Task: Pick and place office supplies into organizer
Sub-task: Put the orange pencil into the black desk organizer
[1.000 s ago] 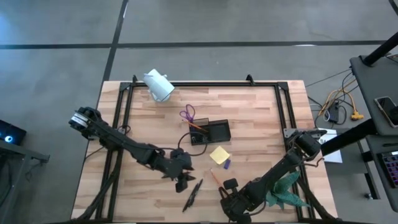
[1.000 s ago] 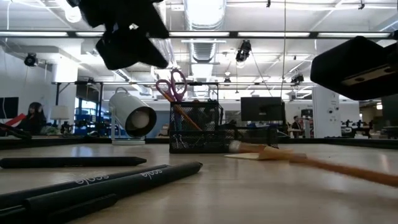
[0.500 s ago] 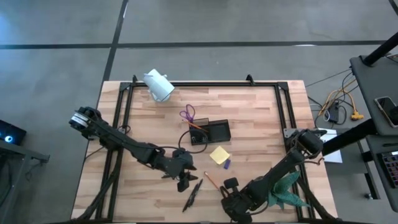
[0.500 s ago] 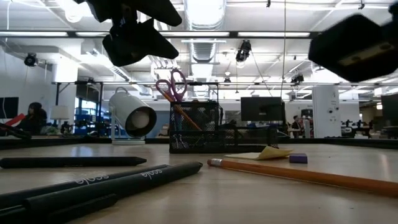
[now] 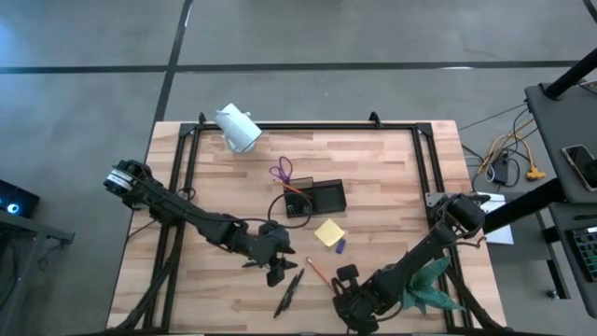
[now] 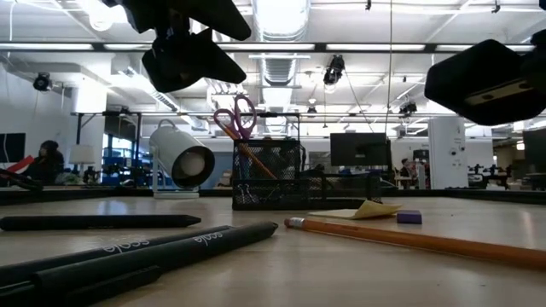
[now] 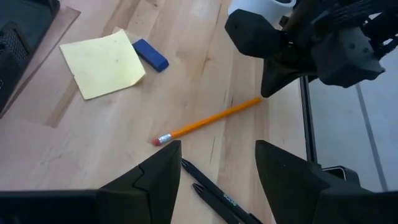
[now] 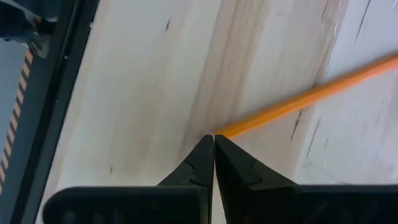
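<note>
Right wrist view shows the right pincer (image 8: 214, 146) closed tight, empty, its tips at the orange pencil (image 8: 311, 95) lying on the tabletop (image 5: 392, 177). Left pincer (image 7: 217, 165) gapes empty above the black pens (image 7: 214, 193); organizer (image 5: 315, 198) well apart.

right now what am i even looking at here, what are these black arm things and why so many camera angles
These are two robot arms at a wooden table, filmed by four cameras: one overhead, one at table height, one on each wrist.

The left claw is open, hanging above the black pens and an orange pencil. The right claw is shut with its tips meeting at the pencil's pointed end; it holds nothing.

Also on the table are a yellow sticky-note pad, a small purple piece and the organizer, a dark box with purple-handled scissors standing in it. A white cylindrical lamp sits at the far edge and a green plant near the right arm.
</note>
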{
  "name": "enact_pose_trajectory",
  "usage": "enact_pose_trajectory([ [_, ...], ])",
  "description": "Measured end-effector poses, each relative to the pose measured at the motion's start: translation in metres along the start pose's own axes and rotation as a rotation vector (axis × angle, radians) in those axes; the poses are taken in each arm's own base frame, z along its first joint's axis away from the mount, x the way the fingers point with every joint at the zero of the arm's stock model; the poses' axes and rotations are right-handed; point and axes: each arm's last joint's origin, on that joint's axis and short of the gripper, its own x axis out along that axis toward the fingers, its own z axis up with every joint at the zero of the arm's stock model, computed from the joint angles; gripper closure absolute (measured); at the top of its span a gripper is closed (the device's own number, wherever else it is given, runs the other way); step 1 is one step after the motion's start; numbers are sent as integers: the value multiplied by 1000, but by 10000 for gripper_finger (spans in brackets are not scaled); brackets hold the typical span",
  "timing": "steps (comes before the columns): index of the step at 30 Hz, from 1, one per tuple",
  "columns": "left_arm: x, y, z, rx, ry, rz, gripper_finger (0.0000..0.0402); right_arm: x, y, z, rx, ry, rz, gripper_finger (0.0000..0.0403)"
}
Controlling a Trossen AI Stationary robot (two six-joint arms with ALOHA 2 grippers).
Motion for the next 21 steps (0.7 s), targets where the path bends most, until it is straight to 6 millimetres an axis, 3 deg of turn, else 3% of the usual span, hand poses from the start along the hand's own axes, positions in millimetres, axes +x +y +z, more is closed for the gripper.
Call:
enact_pose_trajectory([
  [9,6,6,3,-13,-2,13,213,6,1,-2,3,-29,24,394],
  [21,37,8,0,-26,29,-55,213,10,-1,-7,3,-19,11,394],
])
